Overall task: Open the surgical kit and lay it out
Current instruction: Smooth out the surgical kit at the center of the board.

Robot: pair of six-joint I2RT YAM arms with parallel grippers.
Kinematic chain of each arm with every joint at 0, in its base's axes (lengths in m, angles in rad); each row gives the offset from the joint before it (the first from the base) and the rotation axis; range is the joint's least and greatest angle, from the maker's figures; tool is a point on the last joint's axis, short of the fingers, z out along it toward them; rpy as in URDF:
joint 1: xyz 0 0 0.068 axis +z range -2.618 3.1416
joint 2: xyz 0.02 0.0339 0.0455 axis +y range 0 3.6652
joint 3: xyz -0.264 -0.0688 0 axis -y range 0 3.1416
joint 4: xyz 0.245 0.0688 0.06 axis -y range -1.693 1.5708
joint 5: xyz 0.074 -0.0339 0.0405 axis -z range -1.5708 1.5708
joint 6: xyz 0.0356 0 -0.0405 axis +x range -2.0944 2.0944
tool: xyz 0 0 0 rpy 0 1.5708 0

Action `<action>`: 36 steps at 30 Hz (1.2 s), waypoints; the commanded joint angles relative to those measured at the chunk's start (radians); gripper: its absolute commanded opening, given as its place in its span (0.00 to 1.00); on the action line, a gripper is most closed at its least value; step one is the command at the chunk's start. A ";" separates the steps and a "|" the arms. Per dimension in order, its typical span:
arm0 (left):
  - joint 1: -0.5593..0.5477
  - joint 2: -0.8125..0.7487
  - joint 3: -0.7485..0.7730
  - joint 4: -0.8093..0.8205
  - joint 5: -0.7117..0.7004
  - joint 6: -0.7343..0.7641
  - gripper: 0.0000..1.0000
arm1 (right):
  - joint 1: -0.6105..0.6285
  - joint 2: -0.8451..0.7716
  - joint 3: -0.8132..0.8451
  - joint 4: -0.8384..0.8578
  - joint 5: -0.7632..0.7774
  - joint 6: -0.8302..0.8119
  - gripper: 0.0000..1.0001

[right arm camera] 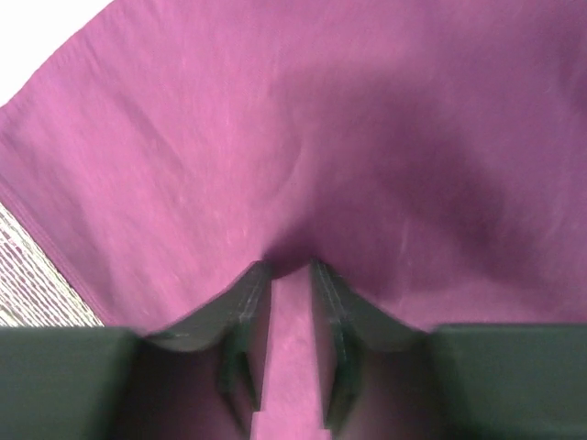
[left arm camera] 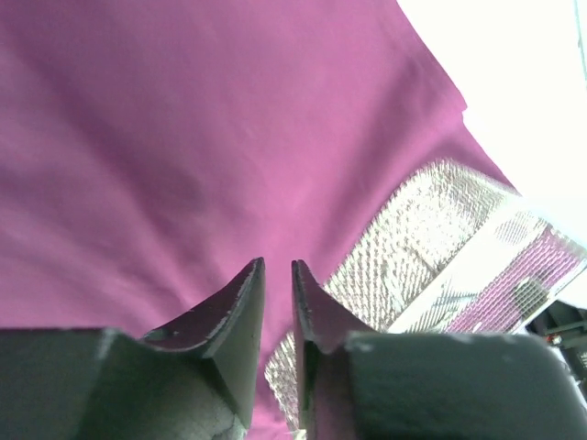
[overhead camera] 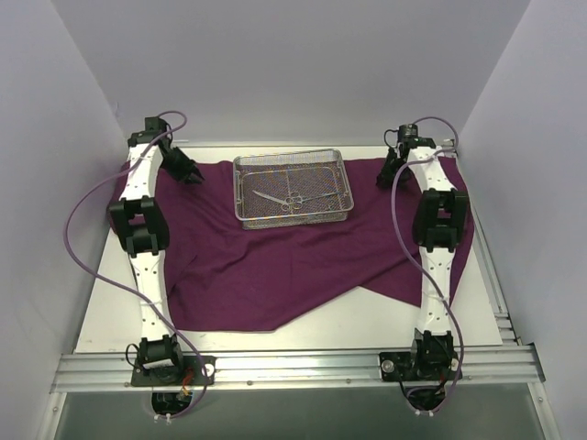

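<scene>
The dark purple cloth wrap (overhead camera: pixel 275 266) lies spread over the table. On its back middle stands the silver wire-mesh tray (overhead camera: pixel 292 158), with thin ring-handled instruments (overhead camera: pixel 286 200) lying inside. My left gripper (overhead camera: pixel 191 171) is low over the cloth's back left corner, just left of the tray. In the left wrist view its jaws (left arm camera: pixel 277 264) are a narrow gap apart with nothing between, above cloth (left arm camera: pixel 183 137) and beside the tray (left arm camera: pixel 413 238). My right gripper (overhead camera: pixel 389 174) is at the cloth's back right. Its jaws (right arm camera: pixel 292 266) are slightly apart, tips against puckered cloth (right arm camera: pixel 275 119).
Bare white tabletop (overhead camera: pixel 394 312) shows in front of the cloth and along the right side. White walls close in on the left, right and back. A metal rail (overhead camera: pixel 293 367) with both arm bases runs along the near edge. The tray's mesh (right arm camera: pixel 23 266) shows at the right wrist view's left edge.
</scene>
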 commanded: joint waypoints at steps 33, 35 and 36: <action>-0.063 0.377 0.240 0.080 0.081 -0.176 0.02 | 0.096 0.000 -0.254 0.209 -0.034 0.226 0.00; -0.045 0.402 0.267 0.112 0.110 -0.186 0.02 | 0.086 0.015 -0.242 0.219 -0.032 0.255 0.00; -0.040 0.408 0.277 0.121 0.115 -0.200 0.02 | 0.074 0.023 -0.237 0.221 -0.032 0.265 0.00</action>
